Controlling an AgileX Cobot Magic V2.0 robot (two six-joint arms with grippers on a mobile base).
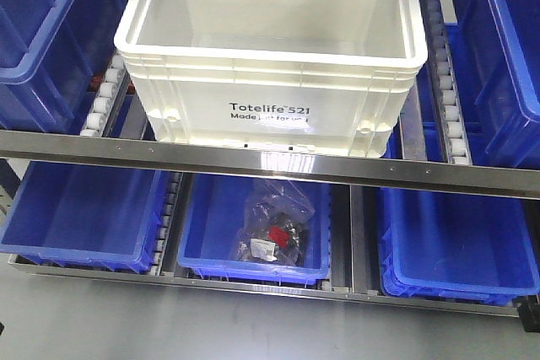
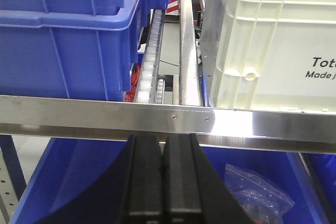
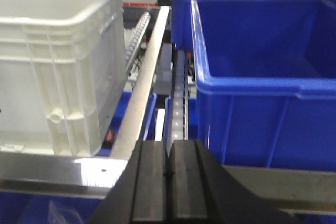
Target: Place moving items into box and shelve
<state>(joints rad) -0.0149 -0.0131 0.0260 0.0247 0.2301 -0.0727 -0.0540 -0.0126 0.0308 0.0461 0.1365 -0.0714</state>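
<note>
The white box (image 1: 272, 82) with black "Totelife 521" print stands on the upper shelf level behind the steel rail (image 1: 253, 160). Its left front corner (image 2: 262, 45) shows in the left wrist view, its right corner (image 3: 52, 61) in the right wrist view. The part of its inside that shows is bare. The moving items are out of view. My left gripper (image 2: 163, 139) is shut, black fingers pressed together just below the rail, with nothing between them. My right gripper (image 3: 168, 145) is likewise shut and bare, in front of the rail right of the box.
Blue bins flank the box on the upper level (image 1: 42, 31) (image 1: 506, 48). Three blue bins fill the lower level; the middle one (image 1: 211, 233) holds a clear bag of small red and black parts (image 1: 274, 229). Roller tracks (image 1: 447, 82) run beside the box.
</note>
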